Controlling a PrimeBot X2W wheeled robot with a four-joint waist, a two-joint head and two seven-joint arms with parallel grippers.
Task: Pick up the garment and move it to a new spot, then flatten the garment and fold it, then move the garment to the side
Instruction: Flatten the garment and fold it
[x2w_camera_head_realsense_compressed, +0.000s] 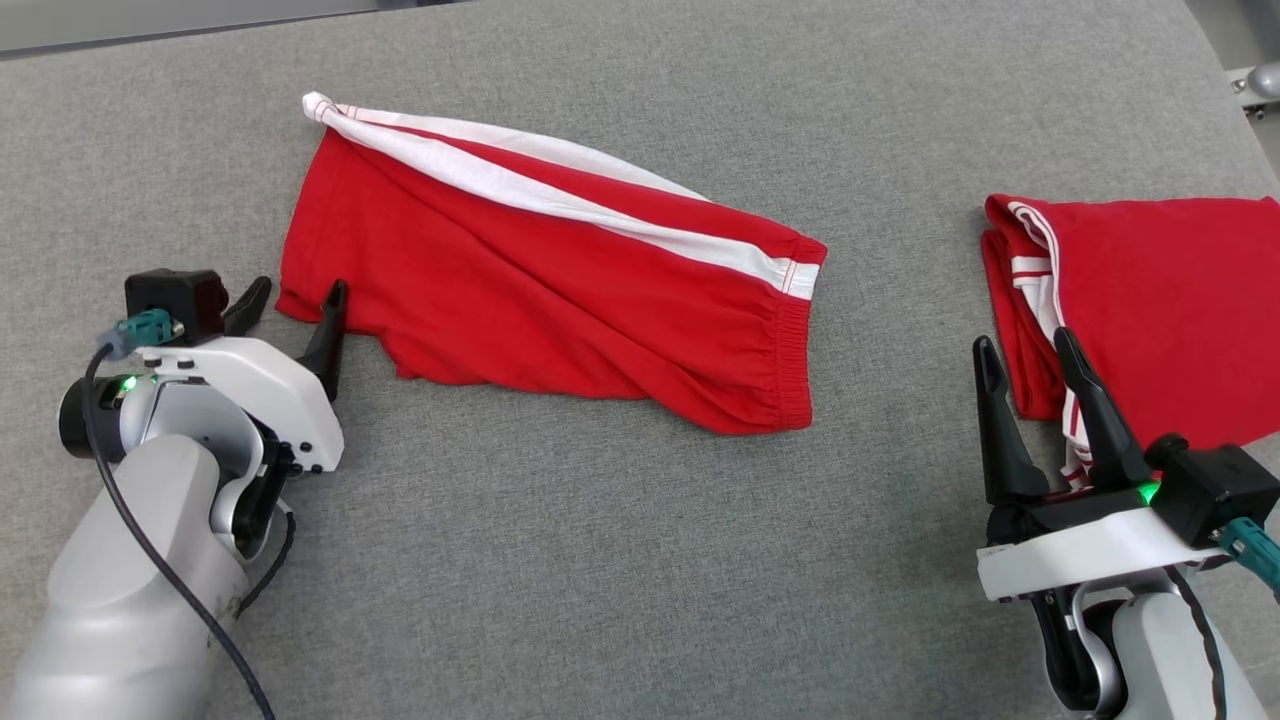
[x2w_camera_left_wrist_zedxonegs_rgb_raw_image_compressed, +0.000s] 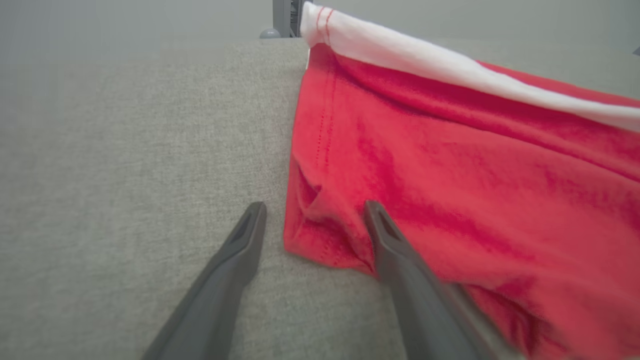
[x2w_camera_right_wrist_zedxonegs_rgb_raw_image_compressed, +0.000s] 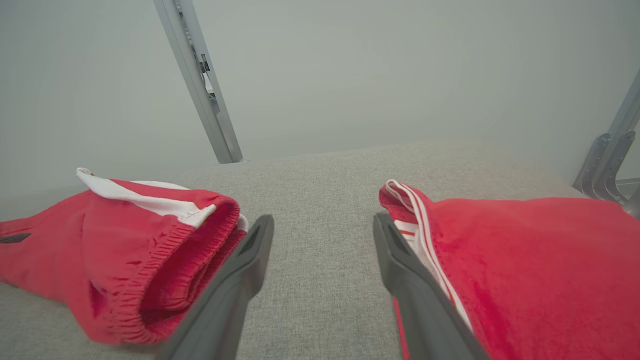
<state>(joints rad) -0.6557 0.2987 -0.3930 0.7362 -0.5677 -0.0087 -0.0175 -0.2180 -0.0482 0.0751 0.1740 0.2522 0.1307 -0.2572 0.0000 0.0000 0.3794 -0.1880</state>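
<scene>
Long axis of shorts (x2w_camera_head_realsense_compressed: 540, 290) far left to near right, waistband right. At right, other garment (x2w_camera_head_realsense_compressed: 1160, 310) cut off. Released: left gripper (x2w_camera_head_realsense_compressed: 300, 285), right gripper (x2w_camera_head_realsense_compressed: 1022, 338).

Two red fabric garments with white stripes (x2w_camera_head_realsense_compressed: 540, 280) (x2w_camera_head_realsense_compressed: 1170, 320), two black two-fingered claws (x2w_camera_head_realsense_compressed: 300, 290) (x2w_camera_head_realsense_compressed: 1023, 340) on two pale robot arms (x2w_camera_head_realsense_compressed: 120, 610) (x2w_camera_head_realsense_compressed: 1160, 650), and one grey woven-fabric surface (x2w_camera_head_realsense_compressed: 600, 560).

- The near middle of the desk (x2w_camera_head_realsense_compressed: 620, 560) is bare; I can pass freely there.
- A clear lane runs far between the red shorts (x2w_camera_head_realsense_compressed: 540, 290) and the folded red garment (x2w_camera_head_realsense_compressed: 1170, 310) at right.
- The far-left desk is open.
</scene>
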